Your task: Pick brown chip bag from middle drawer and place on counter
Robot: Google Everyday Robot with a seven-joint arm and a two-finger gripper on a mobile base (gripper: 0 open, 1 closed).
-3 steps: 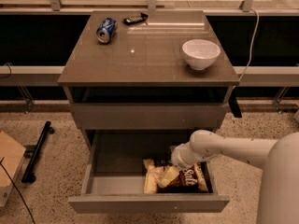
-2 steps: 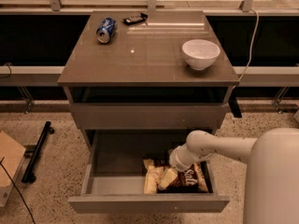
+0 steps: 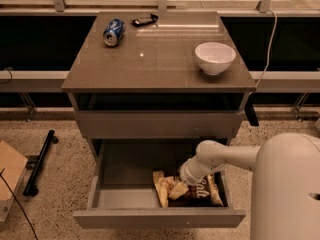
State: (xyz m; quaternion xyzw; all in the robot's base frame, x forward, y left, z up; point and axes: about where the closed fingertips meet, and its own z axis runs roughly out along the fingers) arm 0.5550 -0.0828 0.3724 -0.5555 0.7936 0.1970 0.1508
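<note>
One big white rounded robot body (image 3: 287,189) fills the lower right corner, nearest to view. Its white arm (image 3: 227,156) runs left and down into the wide, shallow grey middle drawer (image 3: 125,196), which is pulled out w/ its low plain front toward the viewer. Arm ends in the end effector (image 3: 187,182), sitting low in the drawer's right half, right on top of the crinkly brown chip bag (image 3: 201,191). Open or closed: can't tell, the wrist covers it.

Bag lies flat on the drawer floor, right of centre and close to the front wall; dark brown middle w/ white lettering shows to the right of the end effector, pale yellow-tan crumpled end to the left. Left half of the drawer floor is bare.

On the speckled floor at left: a tan cardboard piece (image 3: 10,169) and a black bar (image 3: 41,160).

Above the open drawer, a plain grey drawer front (image 3: 160,125), shut.

On top, the glossy grey-brown square surface (image 3: 160,61). A white bowl (image 3: 215,57) stands upright near its right edge. Farther back on the left, a blue soda can (image 3: 114,32) lies on its side; just behind it, a small flat black object (image 3: 144,20) at the rear edge. Bowl and can are well apart.
</note>
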